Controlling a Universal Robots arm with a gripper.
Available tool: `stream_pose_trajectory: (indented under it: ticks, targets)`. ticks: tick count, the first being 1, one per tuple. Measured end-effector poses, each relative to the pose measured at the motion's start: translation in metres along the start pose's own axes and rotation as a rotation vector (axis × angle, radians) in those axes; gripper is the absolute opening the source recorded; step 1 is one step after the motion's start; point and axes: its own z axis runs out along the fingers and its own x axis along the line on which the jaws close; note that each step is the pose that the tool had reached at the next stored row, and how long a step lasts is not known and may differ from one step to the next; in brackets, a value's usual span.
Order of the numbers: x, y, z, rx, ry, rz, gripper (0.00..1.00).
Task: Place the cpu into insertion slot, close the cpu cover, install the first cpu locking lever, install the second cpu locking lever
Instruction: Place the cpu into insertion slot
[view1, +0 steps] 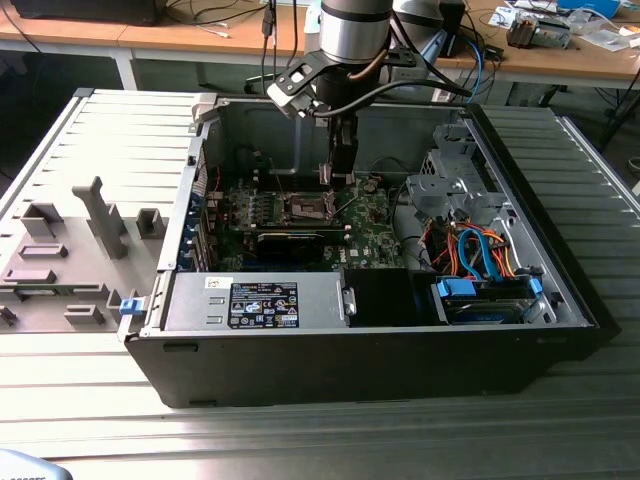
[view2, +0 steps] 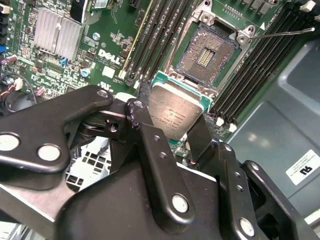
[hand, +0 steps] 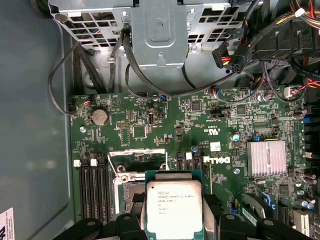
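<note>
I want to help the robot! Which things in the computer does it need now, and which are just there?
Needed: cpu, fingers gripping it, insertion slot, locking lever.
Just there: heat sink, coin battery, memory slots, power supply.

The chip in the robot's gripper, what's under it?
Under the cpu, clamped in the gripper, lies the green motherboard with the open insertion slot. In the first wrist view the cpu hides part of that slot.
</note>
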Motion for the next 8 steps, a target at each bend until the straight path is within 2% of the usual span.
stream_pose_trajectory:
  ticks: [8]
  targets:
    - [0.0000, 0.0000, 0.0000, 0.0004, -0.0001, 0.011, 0.54]
